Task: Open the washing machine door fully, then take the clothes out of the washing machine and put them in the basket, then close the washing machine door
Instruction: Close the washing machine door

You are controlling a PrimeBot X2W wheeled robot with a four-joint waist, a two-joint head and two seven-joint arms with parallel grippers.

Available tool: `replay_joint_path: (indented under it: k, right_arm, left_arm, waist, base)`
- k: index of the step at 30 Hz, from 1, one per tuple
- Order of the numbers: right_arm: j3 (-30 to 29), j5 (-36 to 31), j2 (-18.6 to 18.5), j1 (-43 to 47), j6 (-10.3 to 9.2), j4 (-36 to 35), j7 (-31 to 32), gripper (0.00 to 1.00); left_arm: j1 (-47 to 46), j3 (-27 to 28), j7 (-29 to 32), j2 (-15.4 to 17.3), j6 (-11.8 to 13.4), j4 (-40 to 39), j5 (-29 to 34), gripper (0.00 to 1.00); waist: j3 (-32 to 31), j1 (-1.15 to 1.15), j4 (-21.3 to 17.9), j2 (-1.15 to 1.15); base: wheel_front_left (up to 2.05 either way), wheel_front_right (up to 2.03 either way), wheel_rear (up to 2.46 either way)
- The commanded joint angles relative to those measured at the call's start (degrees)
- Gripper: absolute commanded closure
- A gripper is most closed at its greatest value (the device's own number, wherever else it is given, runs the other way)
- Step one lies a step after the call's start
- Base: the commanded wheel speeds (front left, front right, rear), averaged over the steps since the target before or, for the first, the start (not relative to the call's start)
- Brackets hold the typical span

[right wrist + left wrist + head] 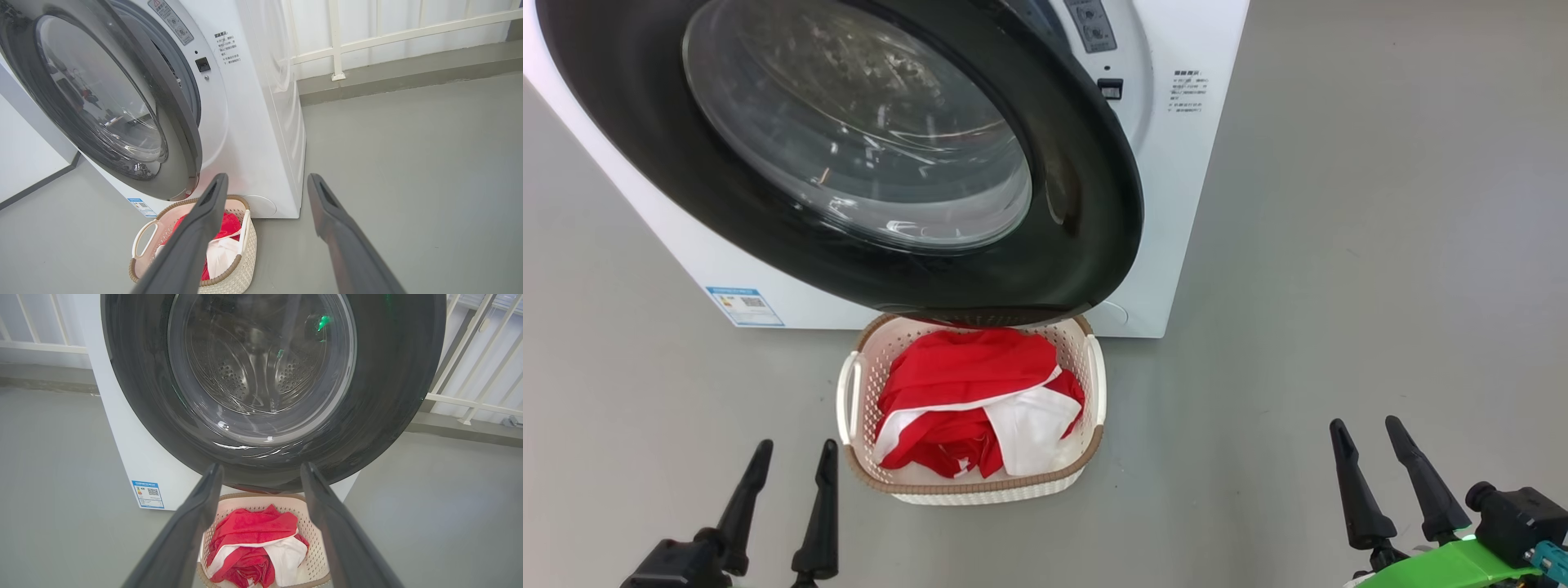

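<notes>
The washing machine stands ahead, and its black-rimmed door hangs ajar in front of the opening, with a gap on the latch side. Below the door, the cream basket sits on the floor holding the red and white clothes. My left gripper is open and empty, low and just left of the basket. Far to the right, my right gripper is also open and empty. The left wrist view has the left gripper facing the door and the clothes. The right gripper looks past the basket.
Grey floor spreads on both sides of the machine. A blue sticker marks the machine's lower left front. A white railing and a low kerb run behind the machine on the right. The door's lower rim overhangs the basket's far edge.
</notes>
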Motion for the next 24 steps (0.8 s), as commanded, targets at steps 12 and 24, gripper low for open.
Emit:
replay_joint_path:
  k: [12, 24]
  right_arm:
    - [0.9, -1.1, -0.4, -0.3, 0.02, -1.2, -0.4, 0.0]
    - [1.0, -1.0, -0.2, -0.7, 0.02, -1.5, -0.4, 0.0]
  left_arm:
    - [0.2, 2.4, -0.7, -0.4, -0.3, -1.4, 1.2, 0.0]
    - [-0.3, 2.1, -0.7, -0.6, -0.3, -1.3, 1.2, 0.0]
  waist:
    - [0.0, 0.0, -0.1, 0.0]
    - [0.5, 0.0, 0.0, 0.0]
  base:
    - [0.0, 0.0, 0.0]
    - [0.0, 0.0, 0.0]
